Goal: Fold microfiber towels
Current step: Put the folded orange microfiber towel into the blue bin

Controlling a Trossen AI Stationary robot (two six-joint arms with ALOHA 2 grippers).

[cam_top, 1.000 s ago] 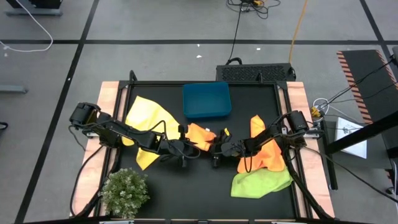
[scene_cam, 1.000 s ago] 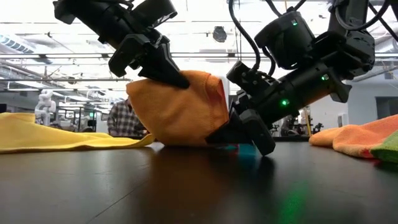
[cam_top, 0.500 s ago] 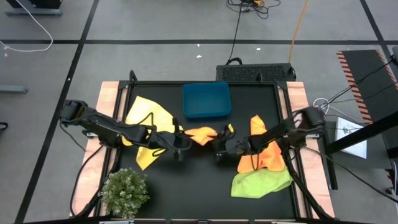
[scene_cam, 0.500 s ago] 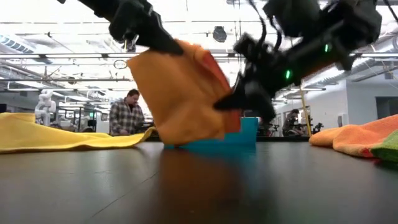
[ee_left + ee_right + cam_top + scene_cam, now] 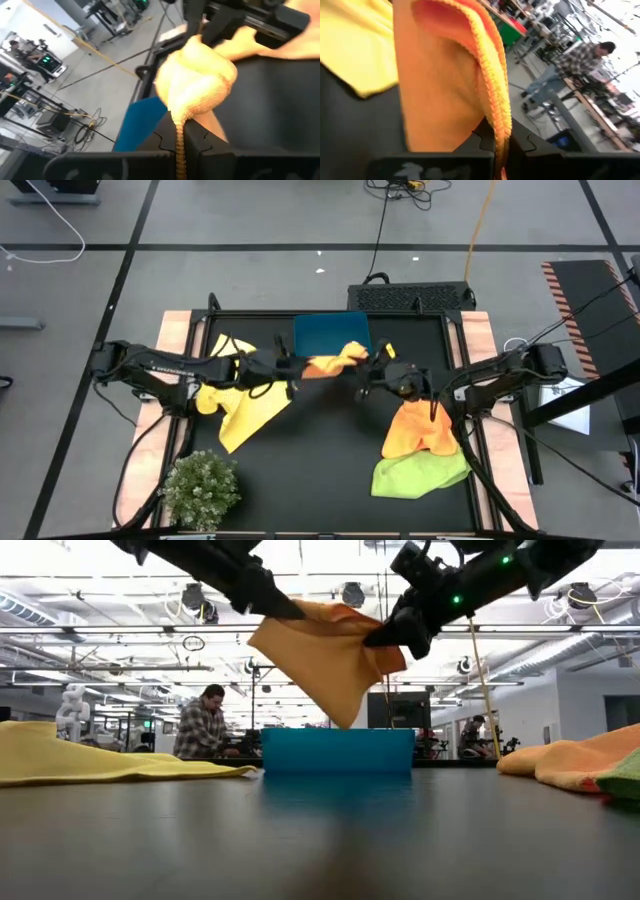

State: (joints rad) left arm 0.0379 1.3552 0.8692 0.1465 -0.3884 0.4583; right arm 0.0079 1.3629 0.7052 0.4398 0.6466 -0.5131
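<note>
The orange towel (image 5: 333, 361) hung in the air between the two arms, up above the black table (image 5: 320, 460) and just in front of the blue bin (image 5: 322, 332). The left gripper (image 5: 288, 365) was squeezed shut on one top edge of it, and the right gripper (image 5: 372, 372) was squeezed shut on the other top edge. In the low view the orange towel (image 5: 335, 655) drooped down in a loose point between them, so it looked soft, thin and very light. It bent wherever nothing held it up. In each wrist view the stitched edge of the cloth ran right between the dark fingers, so the hold was on the hem. That looked like the best place to hold it, near the corners, because the middle would only bunch up. The fuzzy cloth probably would not slip much, but a hold that thin could still pull free. A yellow towel (image 5: 240, 395) lay flat on the left side of the table. Another orange towel (image 5: 420, 428) and a lime green towel (image 5: 418, 474) lay on the right side.
</note>
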